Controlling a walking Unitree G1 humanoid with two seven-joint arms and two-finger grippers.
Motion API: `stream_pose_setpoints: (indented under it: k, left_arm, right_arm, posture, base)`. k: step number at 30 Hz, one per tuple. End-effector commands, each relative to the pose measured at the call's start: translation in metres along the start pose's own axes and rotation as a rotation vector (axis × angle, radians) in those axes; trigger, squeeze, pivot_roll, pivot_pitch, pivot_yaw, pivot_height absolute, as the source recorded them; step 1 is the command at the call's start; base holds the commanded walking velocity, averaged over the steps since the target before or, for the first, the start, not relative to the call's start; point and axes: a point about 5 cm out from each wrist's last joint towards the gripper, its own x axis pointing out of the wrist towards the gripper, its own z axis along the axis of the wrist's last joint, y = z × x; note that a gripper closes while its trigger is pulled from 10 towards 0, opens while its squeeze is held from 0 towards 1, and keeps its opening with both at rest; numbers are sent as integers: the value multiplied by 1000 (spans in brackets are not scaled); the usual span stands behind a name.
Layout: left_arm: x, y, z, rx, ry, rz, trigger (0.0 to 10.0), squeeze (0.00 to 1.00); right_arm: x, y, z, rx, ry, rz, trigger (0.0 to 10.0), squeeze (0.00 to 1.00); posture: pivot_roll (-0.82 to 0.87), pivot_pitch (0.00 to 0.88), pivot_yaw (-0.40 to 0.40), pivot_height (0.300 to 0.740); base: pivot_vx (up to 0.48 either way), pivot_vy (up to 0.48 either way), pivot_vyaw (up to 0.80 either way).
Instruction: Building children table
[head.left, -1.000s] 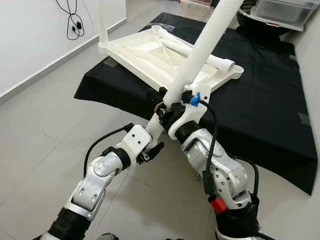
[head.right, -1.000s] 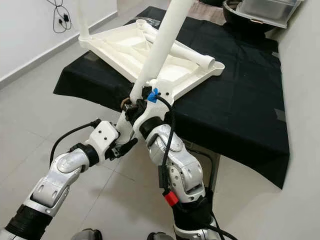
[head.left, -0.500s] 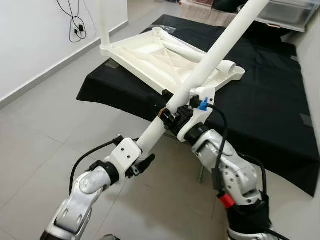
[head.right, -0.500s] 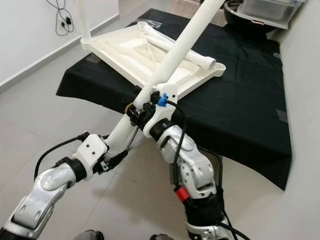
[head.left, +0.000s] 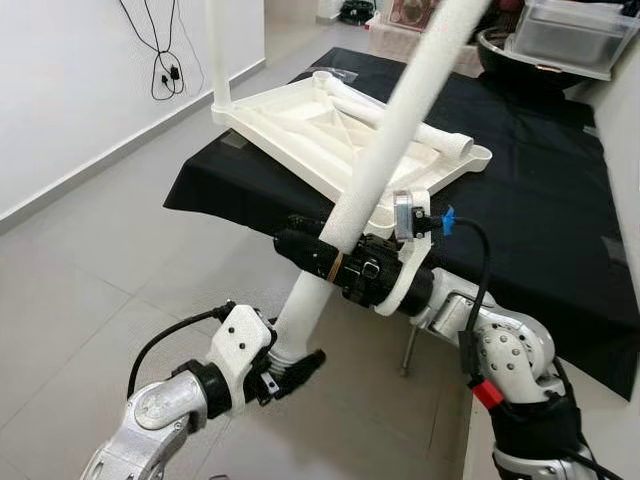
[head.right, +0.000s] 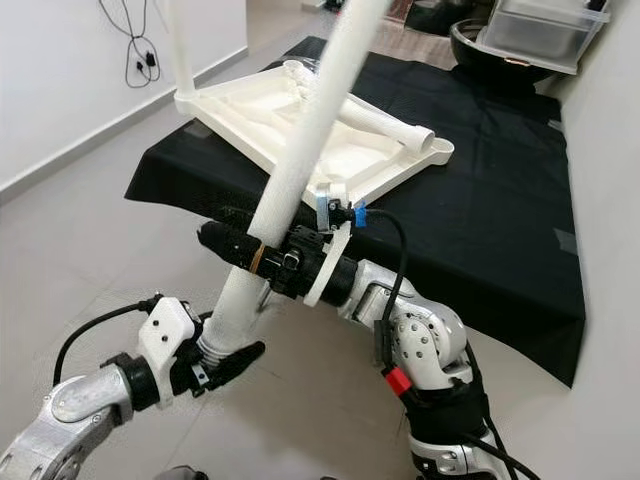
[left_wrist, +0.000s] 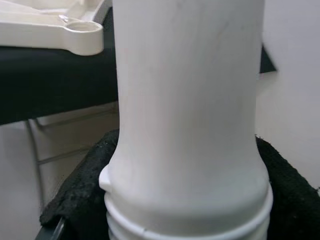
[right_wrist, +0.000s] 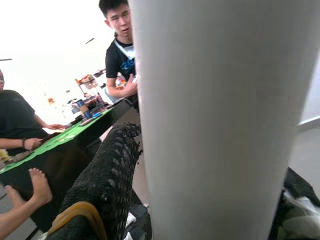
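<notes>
Fingers of right gripper (head.left: 305, 250) clamped around white table leg (head.left: 385, 160), left gripper (head.left: 290, 368) pinching its lower end.

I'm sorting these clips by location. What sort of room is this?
Probably a bare workroom or lab rather than a furnished home: plain tiled floor, a work table under a black cloth, clear storage bin, and people at a green table.
</notes>
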Motion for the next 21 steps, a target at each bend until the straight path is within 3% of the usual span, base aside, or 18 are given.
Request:
stream_pose_setpoints:
  k: [1,10,21]
  left_arm:
    - [-2,-3,0,-54,0,-4,10000,0]
    - [-13,-18,1,-162,22,-111,10000,0]
    - [-26,-25,-4,-170,86,-177,10000,0]
  right_arm:
    - [2,3,1,0,21,55,10000,0]
    - [1,-2,-6,-32,110,77,10000,0]
    - [-5,-6,-11,-28,182,90,10000,0]
  posture:
    - [119,84,-88,740]
    - [120,92,-90,740]
    - [122,102,-93,740]
  base:
    - [0,0,0]
    - [0,0,0]
    - [0,0,0]
